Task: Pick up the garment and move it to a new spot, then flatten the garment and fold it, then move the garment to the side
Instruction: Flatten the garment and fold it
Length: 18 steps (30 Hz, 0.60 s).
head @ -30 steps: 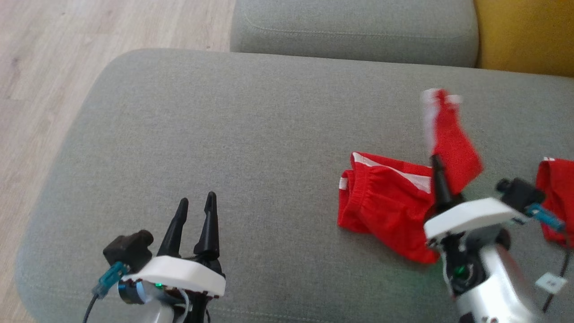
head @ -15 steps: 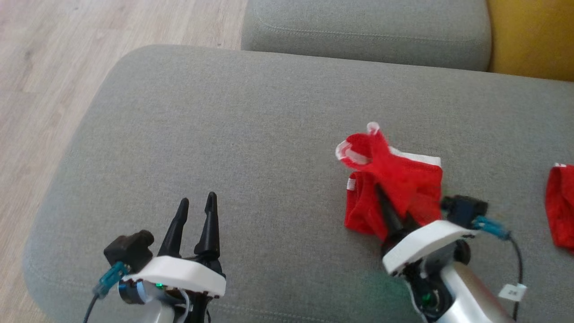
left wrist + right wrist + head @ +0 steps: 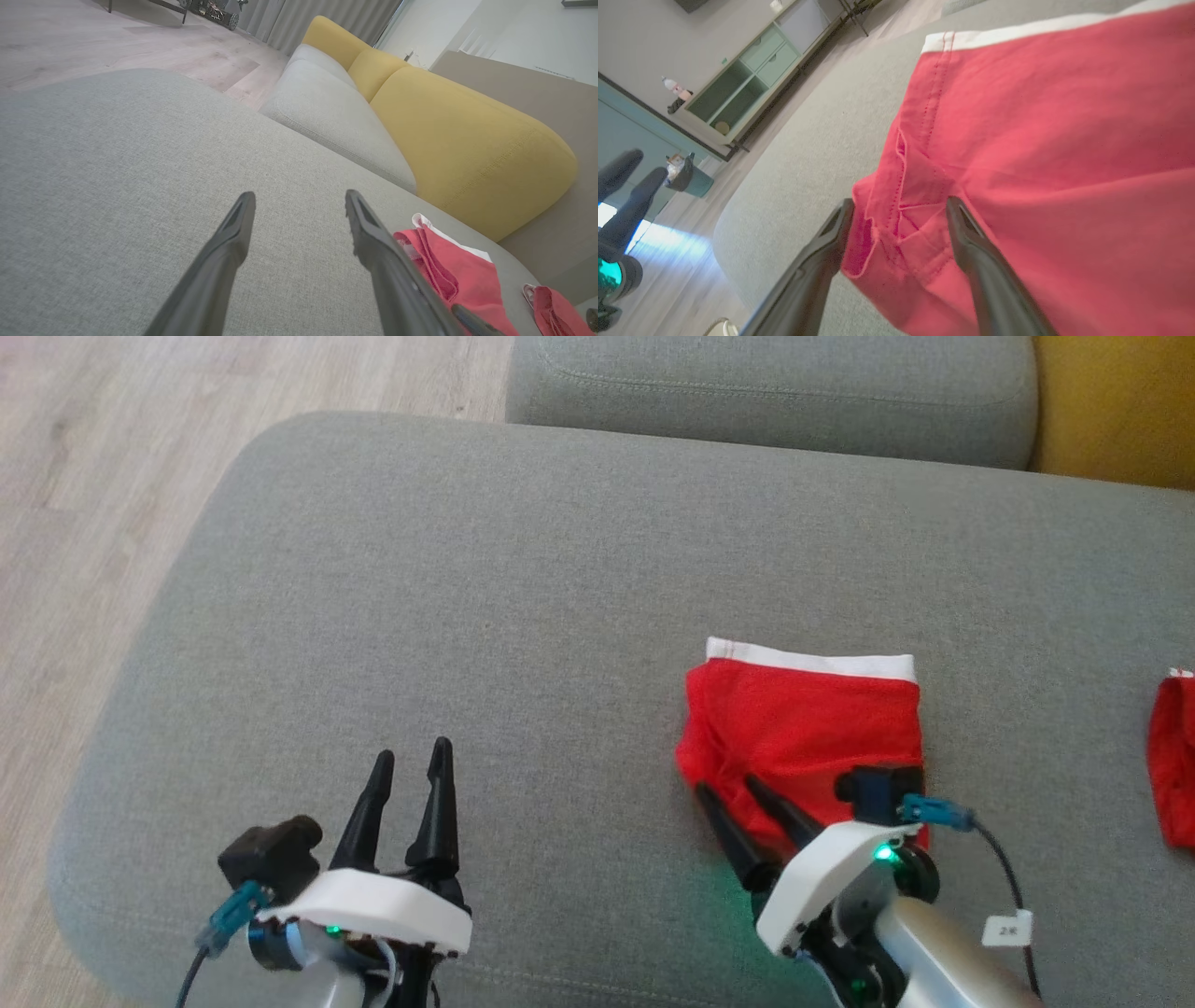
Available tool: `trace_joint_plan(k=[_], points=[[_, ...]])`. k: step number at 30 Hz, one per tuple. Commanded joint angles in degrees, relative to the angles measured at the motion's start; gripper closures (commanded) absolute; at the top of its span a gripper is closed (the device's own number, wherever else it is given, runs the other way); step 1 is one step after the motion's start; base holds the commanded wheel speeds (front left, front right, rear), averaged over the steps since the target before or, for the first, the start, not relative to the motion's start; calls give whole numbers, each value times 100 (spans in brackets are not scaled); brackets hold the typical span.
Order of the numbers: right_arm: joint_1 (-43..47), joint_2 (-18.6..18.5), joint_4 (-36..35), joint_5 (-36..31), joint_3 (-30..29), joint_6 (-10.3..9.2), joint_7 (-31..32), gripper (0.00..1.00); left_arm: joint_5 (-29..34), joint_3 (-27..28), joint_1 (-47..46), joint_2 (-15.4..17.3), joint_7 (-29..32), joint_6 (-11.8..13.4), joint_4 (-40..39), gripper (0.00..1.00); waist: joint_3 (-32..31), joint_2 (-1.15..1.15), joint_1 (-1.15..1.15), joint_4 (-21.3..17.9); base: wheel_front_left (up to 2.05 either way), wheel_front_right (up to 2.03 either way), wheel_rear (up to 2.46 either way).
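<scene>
Garment [image 3: 803, 728] dropped flat on sofa [image 3: 467, 569], right gripper [image 3: 725, 784] released, left gripper [image 3: 412, 749] spread, cable tag [image 3: 1007, 928] illegible.

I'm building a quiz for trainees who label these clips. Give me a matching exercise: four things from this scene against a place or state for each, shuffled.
1. left gripper
2. right gripper
3. red garment
4. yellow backrest

A. folded flat, white band on its far edge
B. open, fingers at the garment's near left corner
C. far right, beyond the grey cushion
D. open over bare cushion, apart from the garment

Pairs: 1-D, 2-B, 3-A, 4-C.
</scene>
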Motion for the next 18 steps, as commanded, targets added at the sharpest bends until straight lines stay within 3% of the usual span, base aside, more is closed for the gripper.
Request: trace_joint_plan(k=[1, 10, 18], points=[[-238, 56, -109, 3, 181, -4, -28, 0, -49, 124, -202, 4, -70, 21, -188, 0, 17, 0, 0, 1, 0, 0, 0], [-451, 94, 289, 77, 554, -4, -234, 0, -80, 129, -231, 4, -70, 28, -179, 0, 55, 0, 0, -38, 0, 0, 0], [-622, -16, 25, 274, 521, -4, -555, 0, -46, 228, -209, 4, -70, 17, -202, 0, -63, 0, 0, -363, 0, 0, 0]])
